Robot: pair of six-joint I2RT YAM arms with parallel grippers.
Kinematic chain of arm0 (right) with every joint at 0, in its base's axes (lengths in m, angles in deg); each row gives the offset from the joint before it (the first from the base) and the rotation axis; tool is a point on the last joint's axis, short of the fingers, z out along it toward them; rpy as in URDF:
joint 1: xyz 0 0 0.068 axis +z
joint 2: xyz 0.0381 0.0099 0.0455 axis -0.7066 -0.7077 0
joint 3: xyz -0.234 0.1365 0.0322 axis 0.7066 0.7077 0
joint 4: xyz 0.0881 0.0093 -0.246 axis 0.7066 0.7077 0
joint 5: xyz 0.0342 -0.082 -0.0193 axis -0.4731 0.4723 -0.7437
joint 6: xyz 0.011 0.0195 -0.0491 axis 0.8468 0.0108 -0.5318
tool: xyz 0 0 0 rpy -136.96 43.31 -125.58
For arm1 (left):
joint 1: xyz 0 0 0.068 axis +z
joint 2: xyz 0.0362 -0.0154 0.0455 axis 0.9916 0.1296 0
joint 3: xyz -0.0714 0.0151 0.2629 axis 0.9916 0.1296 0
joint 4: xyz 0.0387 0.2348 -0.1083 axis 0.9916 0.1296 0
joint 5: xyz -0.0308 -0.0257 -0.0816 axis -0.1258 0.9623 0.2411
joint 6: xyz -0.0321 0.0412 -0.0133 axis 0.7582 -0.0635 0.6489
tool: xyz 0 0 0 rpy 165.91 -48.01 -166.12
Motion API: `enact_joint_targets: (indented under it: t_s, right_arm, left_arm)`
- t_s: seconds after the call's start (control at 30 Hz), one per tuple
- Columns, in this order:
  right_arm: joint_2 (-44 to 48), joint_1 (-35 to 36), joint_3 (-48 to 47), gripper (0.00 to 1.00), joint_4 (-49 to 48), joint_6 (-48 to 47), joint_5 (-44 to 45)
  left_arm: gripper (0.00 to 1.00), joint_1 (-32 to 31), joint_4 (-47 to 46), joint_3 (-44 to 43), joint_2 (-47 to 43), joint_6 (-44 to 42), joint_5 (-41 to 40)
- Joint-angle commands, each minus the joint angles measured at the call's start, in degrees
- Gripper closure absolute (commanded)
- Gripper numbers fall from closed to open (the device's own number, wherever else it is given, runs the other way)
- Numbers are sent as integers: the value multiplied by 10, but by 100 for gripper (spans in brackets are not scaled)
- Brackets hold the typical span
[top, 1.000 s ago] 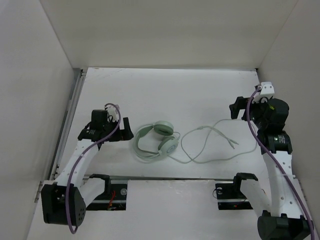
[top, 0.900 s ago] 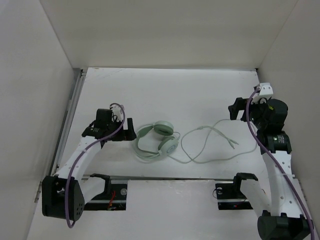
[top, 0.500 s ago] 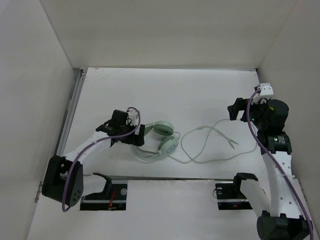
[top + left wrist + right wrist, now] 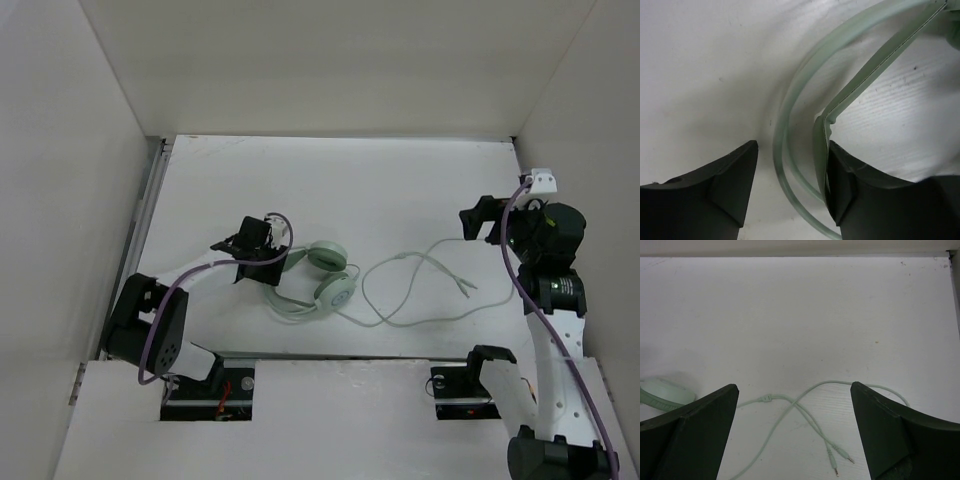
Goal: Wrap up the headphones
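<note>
Headphones [image 4: 315, 280], centre of the top view: pale mint green nearly throughout, earcups and double headband alike; whitish disc with a small round logo on the near earcup.

Cable [image 4: 420, 272], right of centre: same pale green. Plug tips [image 4: 846, 457] are darker and brownish.

Table [image 4: 350, 180]: plain white with a few small dark specks.

Enclosure walls [image 4: 330, 60]: off-white, unmarked.

Robot arms [image 4: 560, 360], lower corners: white links with black joints.

Arm cables [image 4: 522, 295]: purple.

Left gripper [image 4: 790, 150] and right gripper [image 4: 793, 387]: matt black fingers.
</note>
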Motion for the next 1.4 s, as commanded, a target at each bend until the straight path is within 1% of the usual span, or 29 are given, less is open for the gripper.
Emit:
enact_joint_targets:
  t_s: [0.0, 0.03, 0.13, 0.23, 0.27, 0.33, 0.37, 0.47, 0.57, 0.73, 0.87, 1.03, 1.13, 1.27, 1.37]
  right_arm:
    - [12, -10, -5, 0, -38, 15, -10]
    - [13, -10, -4, 0, -39, 16, -10]
    - [17, -17, -1, 0, -43, 18, -10]
    - [21, -21, 3, 0, -52, 22, -10]
    - [22, -21, 3, 0, -54, 23, -10]
    - [22, -22, 4, 0, -58, 26, -11]
    - [22, -22, 4, 0, -59, 26, -11]
    - [22, -18, 1, 0, -59, 17, -11]
    - [22, -6, 0, 0, -58, -11, -10]
    - [26, 66, -11, 0, -59, -78, -12]
    - [27, 129, -23, 0, -72, -114, -15]
    - [32, 199, -16, 0, -134, -124, -68]
    - [12, 251, -10, 0, -171, -132, -86]
    - [-31, 322, 3, 0, -241, -168, -74]
    - [-65, 365, 23, 0, -310, -176, -50]
  left_arm:
    - [57, -5, 15, 4, 42, -5, -1]
    - [59, -5, 16, 2, 44, -5, -3]
    - [72, -7, 28, -10, 53, -5, -6]
    - [89, -12, 44, -23, 62, -20, -4]
    - [93, -14, 49, -26, 63, -26, -2]
    - [99, -20, 53, -35, 60, -36, 0]
    - [100, -23, 54, -41, 58, -38, -2]
    - [100, -24, 62, -82, 47, -43, -11]
    - [100, -15, 80, -154, 42, -38, -18]
    - [100, -4, 124, -322, 38, -30, -10]
    - [100, 1, 152, -426, 31, -31, 8]
    - [100, 7, 185, -530, 16, -30, 23]
    - [100, 16, 208, -578, 8, -28, 39]
    - [100, 23, 235, -626, -11, -23, 46]
    - [100, 36, 246, -651, -26, -19, 50]
